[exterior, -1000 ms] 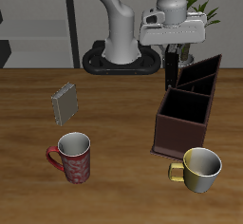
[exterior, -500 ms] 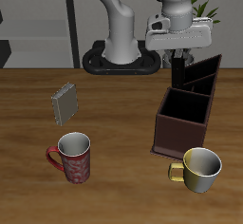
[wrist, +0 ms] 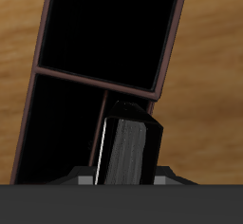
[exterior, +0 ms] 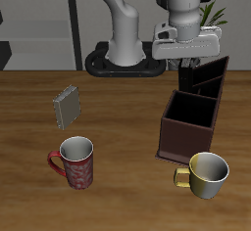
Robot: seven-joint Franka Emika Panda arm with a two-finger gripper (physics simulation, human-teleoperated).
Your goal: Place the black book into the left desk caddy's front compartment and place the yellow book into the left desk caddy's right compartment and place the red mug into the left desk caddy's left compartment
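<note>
i have the hand (exterior: 187, 67) above the back part of the left desk caddy (exterior: 193, 110), and it is closed on the black book (wrist: 127, 152), which hangs upright between the fingers; in the wrist view the book's dark, glossy edge fills the space right in front of the camera, over one of the caddy's narrower sections. i can't tell from either view whether the book's lower end is already inside the walls or just above them. the caddy stands on the bench (exterior: 118, 117), dark brown outside and black inside, with its big square right compartment (exterior: 189, 117) nearest the front edge. the yellow book (exterior: 67, 104) stands upright on the bench well away from the caddy, and the red mug (exterior: 75, 162) stands upright nearer the front edge, just in front of that book, handle pointing away from the caddy. a shiny yellow-gold mug (exterior: 207, 174) stands just in front of the caddy, close to its front wall.
</note>
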